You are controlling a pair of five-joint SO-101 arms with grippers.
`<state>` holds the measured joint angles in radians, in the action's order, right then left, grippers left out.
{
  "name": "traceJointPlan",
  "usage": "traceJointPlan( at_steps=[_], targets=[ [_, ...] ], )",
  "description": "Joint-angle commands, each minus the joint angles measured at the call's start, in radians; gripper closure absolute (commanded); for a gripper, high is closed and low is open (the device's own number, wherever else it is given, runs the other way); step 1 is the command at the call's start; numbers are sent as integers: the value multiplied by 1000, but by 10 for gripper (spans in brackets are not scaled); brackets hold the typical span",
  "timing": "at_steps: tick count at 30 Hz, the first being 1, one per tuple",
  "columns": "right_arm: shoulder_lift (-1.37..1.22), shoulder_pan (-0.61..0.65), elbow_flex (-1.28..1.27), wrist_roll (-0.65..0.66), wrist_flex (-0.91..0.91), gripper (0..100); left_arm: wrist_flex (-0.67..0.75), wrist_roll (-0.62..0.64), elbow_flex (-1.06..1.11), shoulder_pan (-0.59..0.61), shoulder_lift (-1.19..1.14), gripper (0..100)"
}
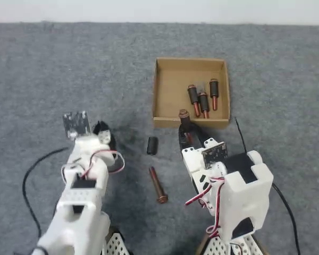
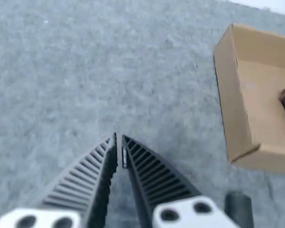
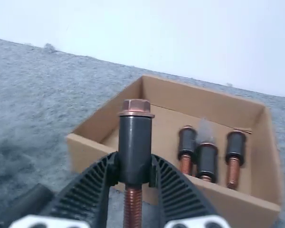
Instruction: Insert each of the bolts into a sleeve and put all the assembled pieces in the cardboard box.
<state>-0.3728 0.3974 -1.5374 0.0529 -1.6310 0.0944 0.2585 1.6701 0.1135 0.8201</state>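
Observation:
My right gripper [image 3: 134, 173] is shut on an assembled bolt and sleeve [image 3: 134, 142], held upright just short of the near wall of the cardboard box [image 3: 109, 124]. From above, that assembled piece [image 1: 184, 121] sits at the front edge of the box [image 1: 162, 85]. Three assembled pieces [image 1: 203, 98] lie inside the box. A loose black sleeve [image 1: 152, 145] and a loose copper bolt [image 1: 158, 184] lie on the carpet between the arms. My left gripper [image 2: 118, 142] is shut and holds nothing, left of the sleeve [image 2: 238, 207].
Grey carpet [image 1: 69, 69] covers the table. A white wall [image 3: 180, 33] rises behind the box. Cables run from both arm bases.

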Motion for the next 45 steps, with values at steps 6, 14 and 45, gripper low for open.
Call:
traceJointPlan(
  at_steps=[6, 14, 45],
  targets=[
    [145, -122, 38, -6, -27, 992, -463, -55, -36, -6, 367, 989],
    [165, -185, 107, -5, -25, 992, -436, -55, 8, -17, 416, 989],
    [390, -76, 930, -9, 1557, 992, -439, -55, 10, -34, 416, 989]
  ],
)
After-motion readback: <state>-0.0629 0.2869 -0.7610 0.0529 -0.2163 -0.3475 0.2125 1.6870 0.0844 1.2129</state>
